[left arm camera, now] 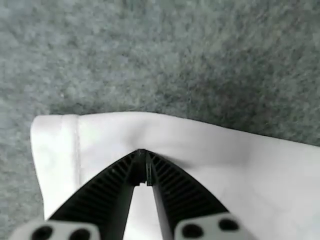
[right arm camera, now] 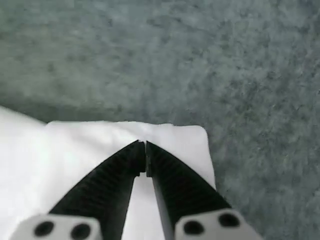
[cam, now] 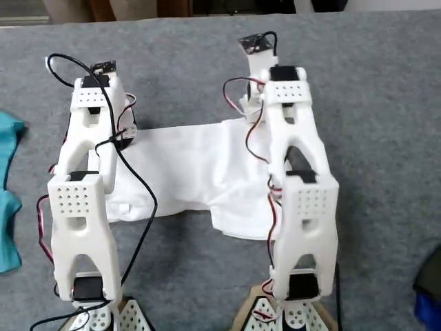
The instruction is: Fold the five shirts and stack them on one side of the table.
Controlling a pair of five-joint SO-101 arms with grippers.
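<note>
The left fingers (left arm camera: 112, 190) were closed tip to tip, apparently pinching a hemmed corner of the white, soft cloth shirt (cam: 186, 169). The right fingers (right arm camera: 175, 185) were likewise closed on another corner along its far edge. The shirt lay spread on the grey felt desk (cam: 372, 83) under both arms. It looked light and limp, likely to sag, so corners and hems seemed the best holds.

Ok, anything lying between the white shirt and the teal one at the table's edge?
Nothing visible: only grey table and the left arm separate the white shirt from the teal shirt. The left claw and right claw pinch its far edge.
</note>
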